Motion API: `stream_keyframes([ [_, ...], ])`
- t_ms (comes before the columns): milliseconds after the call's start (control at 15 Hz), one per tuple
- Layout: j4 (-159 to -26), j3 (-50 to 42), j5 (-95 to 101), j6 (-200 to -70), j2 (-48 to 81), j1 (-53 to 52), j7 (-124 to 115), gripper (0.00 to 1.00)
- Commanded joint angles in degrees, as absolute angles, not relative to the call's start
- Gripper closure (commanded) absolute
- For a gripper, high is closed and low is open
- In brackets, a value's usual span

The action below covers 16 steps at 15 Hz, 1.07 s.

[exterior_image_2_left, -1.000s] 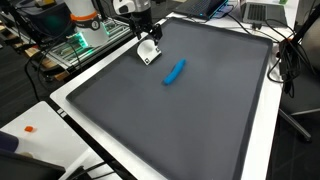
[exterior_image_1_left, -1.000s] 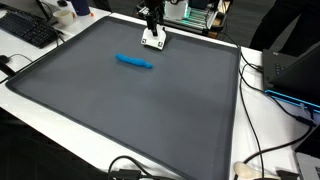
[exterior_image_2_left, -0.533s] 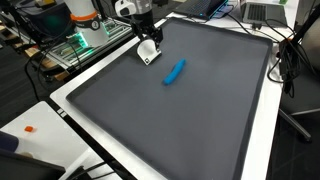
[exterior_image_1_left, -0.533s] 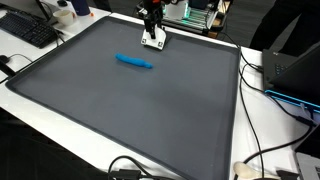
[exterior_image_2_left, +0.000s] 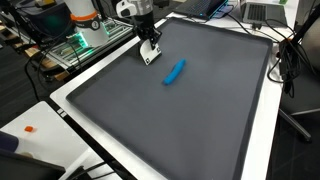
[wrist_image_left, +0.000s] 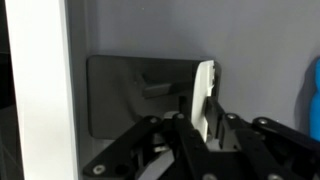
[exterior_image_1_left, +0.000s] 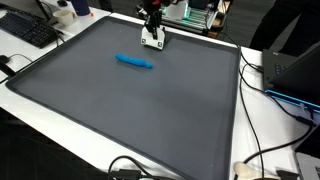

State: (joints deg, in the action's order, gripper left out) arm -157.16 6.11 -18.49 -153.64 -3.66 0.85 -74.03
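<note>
The white block (wrist_image_left: 205, 98) stands at the far edge of the gray mat (exterior_image_1_left: 130, 110), pinched between the nearly closed jaws of the tool (wrist_image_left: 206, 128). A blue pen (exterior_image_1_left: 133, 62) lies well apart. Grasping seems the step in hand; any lift calls for a firm, steady hold.

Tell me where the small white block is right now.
In an exterior view the small white block sits near the top edge of the dark grey mat, directly under the hand, apart from the blue pen-shaped object.

A blue marker (exterior_image_1_left: 134, 62) lies on the grey mat (exterior_image_1_left: 130, 110); a keyboard (exterior_image_1_left: 28, 30) sits off the mat, well away from it.
</note>
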Motion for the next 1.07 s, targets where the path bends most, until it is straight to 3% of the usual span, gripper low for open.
stream_keyframes([
  [0, -157.91, 5.36, -18.44, -155.79, -4.15, -0.36, -76.14, 1.00],
  [533, -155.80, 5.33, -16.78, -154.93, -5.74, -0.20, -77.48, 0.99],
  [1000, -144.47, 5.70, -7.50, -140.16, -4.96, -0.31, -74.34, 0.99],
])
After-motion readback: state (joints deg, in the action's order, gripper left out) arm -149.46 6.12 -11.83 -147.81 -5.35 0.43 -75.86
